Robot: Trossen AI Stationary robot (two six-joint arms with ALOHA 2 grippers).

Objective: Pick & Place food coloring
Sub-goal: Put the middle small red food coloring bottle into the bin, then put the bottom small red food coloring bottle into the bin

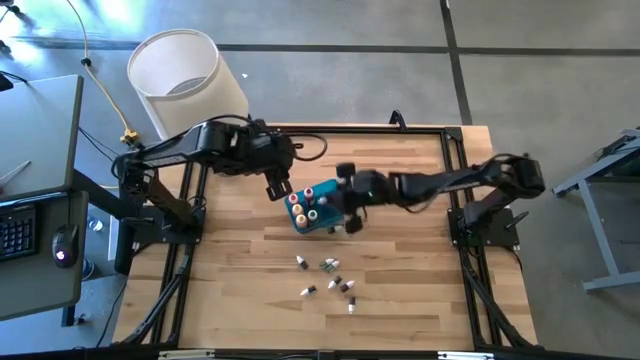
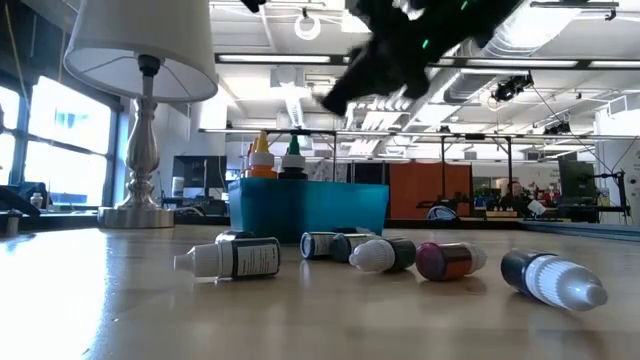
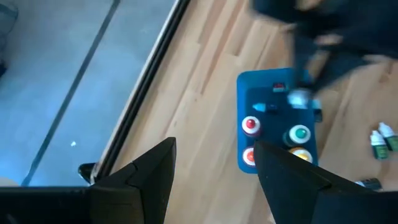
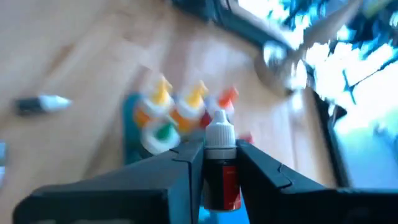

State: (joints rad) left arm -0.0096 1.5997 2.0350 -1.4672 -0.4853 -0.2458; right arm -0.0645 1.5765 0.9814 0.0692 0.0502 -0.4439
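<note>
Nearest in the low view: loose food coloring bottles (image 2: 235, 258) lying on their sides on the wood table (image 1: 400, 300) w/ caps pointing diff ways, a white-tipped dark one (image 2: 553, 277) off to the side. Just behind them the teal bin (image 2: 308, 209), a few bottles upright inside, orange and green tips poking over the rim. Above the bin, right gripper (image 4: 214, 163) is pinched on a small red bottle w/ white cap (image 4: 221, 171), fingers on the body just below the cap, bottle upright. Left gripper (image 3: 214, 165) hangs near the bin's other side, jaws spread, nothing btwn them. Farther back, a white lampshade (image 1: 180, 70) past the table edge. Handling, my read: these look very light, stiff plastic, smooth and round so prob slippery and prone to roll or twist in the grip; best hold is mid-body or right under the cap shoulder, not the tapered tip. Light squeeze should do.
</note>
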